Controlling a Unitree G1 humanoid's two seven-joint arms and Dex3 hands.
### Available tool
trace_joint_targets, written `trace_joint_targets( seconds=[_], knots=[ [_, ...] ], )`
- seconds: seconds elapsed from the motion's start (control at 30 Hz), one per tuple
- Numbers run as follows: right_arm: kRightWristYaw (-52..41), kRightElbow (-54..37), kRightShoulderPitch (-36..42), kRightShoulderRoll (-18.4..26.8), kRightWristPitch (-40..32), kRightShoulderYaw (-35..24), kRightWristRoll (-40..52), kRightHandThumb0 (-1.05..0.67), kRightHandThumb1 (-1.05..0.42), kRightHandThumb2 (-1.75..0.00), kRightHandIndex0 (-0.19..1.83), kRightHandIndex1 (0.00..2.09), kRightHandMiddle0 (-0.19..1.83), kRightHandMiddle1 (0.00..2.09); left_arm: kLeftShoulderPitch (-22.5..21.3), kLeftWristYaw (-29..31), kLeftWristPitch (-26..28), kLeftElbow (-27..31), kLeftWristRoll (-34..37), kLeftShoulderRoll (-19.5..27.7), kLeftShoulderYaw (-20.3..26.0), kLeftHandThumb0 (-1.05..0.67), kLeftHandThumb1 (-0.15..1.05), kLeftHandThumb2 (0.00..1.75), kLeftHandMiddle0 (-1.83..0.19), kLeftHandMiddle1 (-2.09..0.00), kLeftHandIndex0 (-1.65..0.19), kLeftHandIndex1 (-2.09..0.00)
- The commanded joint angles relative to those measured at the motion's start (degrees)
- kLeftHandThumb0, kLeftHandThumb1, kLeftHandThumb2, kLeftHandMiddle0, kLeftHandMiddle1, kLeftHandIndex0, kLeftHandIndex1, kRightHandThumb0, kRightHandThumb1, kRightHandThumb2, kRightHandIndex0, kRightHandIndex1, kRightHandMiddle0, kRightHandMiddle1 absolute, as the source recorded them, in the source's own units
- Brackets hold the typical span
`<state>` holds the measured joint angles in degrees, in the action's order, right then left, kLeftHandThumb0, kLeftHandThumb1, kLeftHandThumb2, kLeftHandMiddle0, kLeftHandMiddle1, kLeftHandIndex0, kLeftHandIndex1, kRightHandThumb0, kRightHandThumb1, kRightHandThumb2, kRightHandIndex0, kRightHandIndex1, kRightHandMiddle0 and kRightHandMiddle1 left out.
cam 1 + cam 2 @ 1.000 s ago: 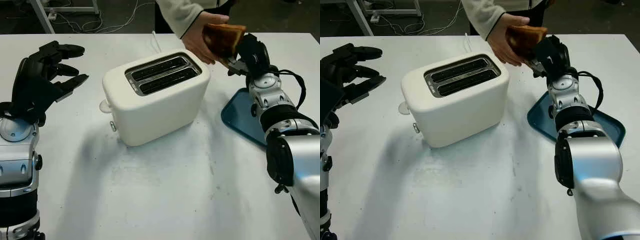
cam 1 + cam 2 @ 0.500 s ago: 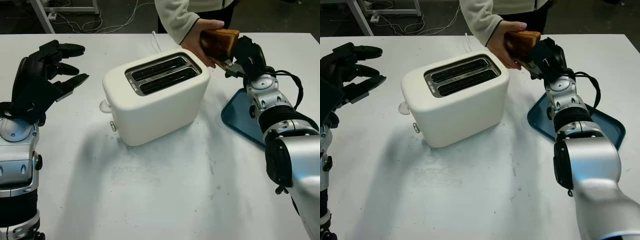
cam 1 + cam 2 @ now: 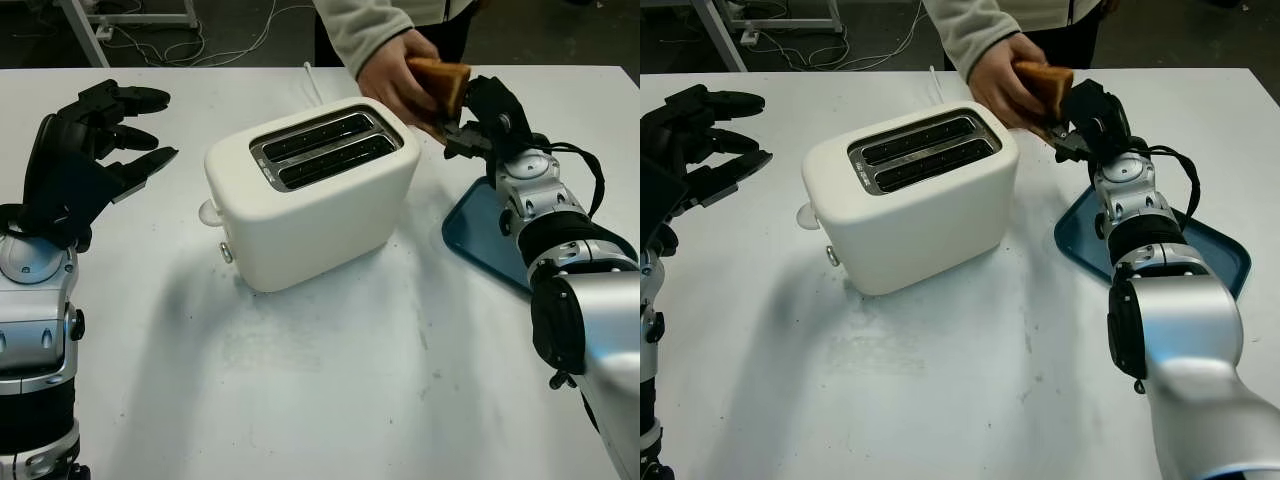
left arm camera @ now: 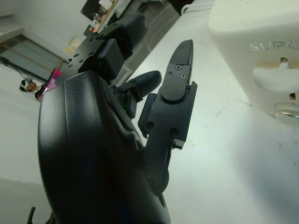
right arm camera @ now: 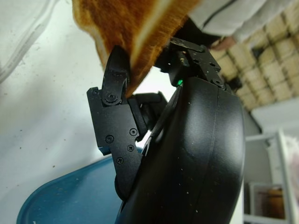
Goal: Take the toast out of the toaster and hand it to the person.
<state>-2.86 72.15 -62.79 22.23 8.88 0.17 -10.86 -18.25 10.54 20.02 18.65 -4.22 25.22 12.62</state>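
Two hands on toast (image 3: 440,82): right hand (image 3: 478,112) gripping, person's hand (image 3: 392,76) taking, left hand (image 3: 85,150) open, raised.

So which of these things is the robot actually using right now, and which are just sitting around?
In use:
- toast, gripped by the right hand and by the person's hand

Just there:
- toaster, both slots empty
- left hand, open, raised over the table's left side
- blue tray under the right arm
- cables on the floor behind
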Motion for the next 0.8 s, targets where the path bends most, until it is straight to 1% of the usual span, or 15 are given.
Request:
trace_joint_targets(
  seconds=[0.0, 0.07, 0.13, 0.17, 0.27, 0.37, 0.47, 0.6, 0.67, 0.77],
  knots=[
    [-1.07, -1.62, 0.46, 0.69, 1.18, -0.29, 0.48, -0.49, -0.92, -0.39, 0.43, 0.33, 0.41, 0.22, 0.89, -0.15, 0.13, 0.66, 0.05, 0.28, 0.28, -0.29, 0.92, 0.01, -0.35, -1.15, -0.51, -0.56],
    [-0.94, -3.18, 1.16, 0.72, 0.99, -0.32, 0.66, -0.62, -0.92, -0.28, 0.30, 0.08, 0.27, 0.05, 1.22, -0.20, 0.16, 0.98, 0.20, 0.10, 0.42, -0.29, 0.92, 0.01, -0.35, -1.15, -0.51, -0.56],
    [-0.80, -5.34, 2.68, 0.97, 2.35, -0.34, 0.77, -0.67, -0.92, -0.21, 0.23, 0.02, 0.20, 0.01, 1.77, -0.29, 0.08, 1.48, 0.45, -0.21, 0.62, -0.29, 0.92, 0.02, -0.35, -1.15, -0.51, -0.56],
    [-0.57, -7.11, 3.98, 1.08, 3.29, -0.58, 1.07, -0.69, -0.92, -0.19, 0.21, 0.01, 0.18, 0.01, 2.25, -0.39, 0.13, 2.04, 0.36, -0.31, 0.68, -0.28, 0.92, 0.02, -0.35, -1.15, -0.51, -0.56],
    [0.48, -14.28, 8.28, 1.10, 2.98, -1.82, 2.15, -0.72, -0.92, -0.13, 0.17, 0.00, 0.15, 0.00, 3.89, -1.38, -0.99, 3.37, -0.23, -0.89, 1.00, -0.25, 0.92, 0.03, -0.36, -1.14, -0.51, -0.55],
    [0.56, -22.99, 14.12, 1.23, 3.73, -3.53, 3.51, -0.67, -0.92, -0.10, 0.17, 0.00, 0.14, 0.00, 5.85, -2.03, 1.26, 6.90, 0.67, -2.14, 1.83, -0.24, 0.92, 0.04, -0.36, -1.13, -0.50, -0.55],
    [-0.87, -31.71, 20.08, 0.47, 3.25, -5.88, 6.68, -0.66, -0.92, -0.08, 0.15, 0.00, 0.15, 0.00, 8.11, -2.17, 2.12, 9.85, 1.95, -3.87, 2.91, -0.24, 0.92, 0.05, -0.34, -1.13, -0.48, -0.54],
    [-4.68, -44.73, 29.37, -0.32, 1.41, -7.17, 10.50, -0.64, -0.92, -0.06, 0.12, 0.00, 0.14, 0.00, 11.69, -2.25, 6.31, 15.32, 3.40, -5.30, 3.86, -0.28, 0.92, 0.07, -0.29, -1.14, -0.45, -0.54],
    [-5.40, -51.96, 34.54, -0.90, 0.68, -7.20, 11.51, -0.65, -0.92, -0.05, 0.12, 0.00, 0.14, 0.00, 14.03, -2.90, 7.76, 18.56, 3.67, -6.75, 4.22, -0.26, 0.92, 0.07, -0.29, -1.13, -0.44, -0.52],
    [-6.85, -61.73, 41.75, -2.44, -0.56, -7.47, 14.22, -0.65, -0.91, -0.03, 0.11, 0.00, 0.12, 0.00, 17.25, -3.53, 10.57, 23.20, 3.72, -8.22, 4.25, -0.26, 0.92, 0.09, -0.32, -1.04, -0.45, -0.45]
  ],
)
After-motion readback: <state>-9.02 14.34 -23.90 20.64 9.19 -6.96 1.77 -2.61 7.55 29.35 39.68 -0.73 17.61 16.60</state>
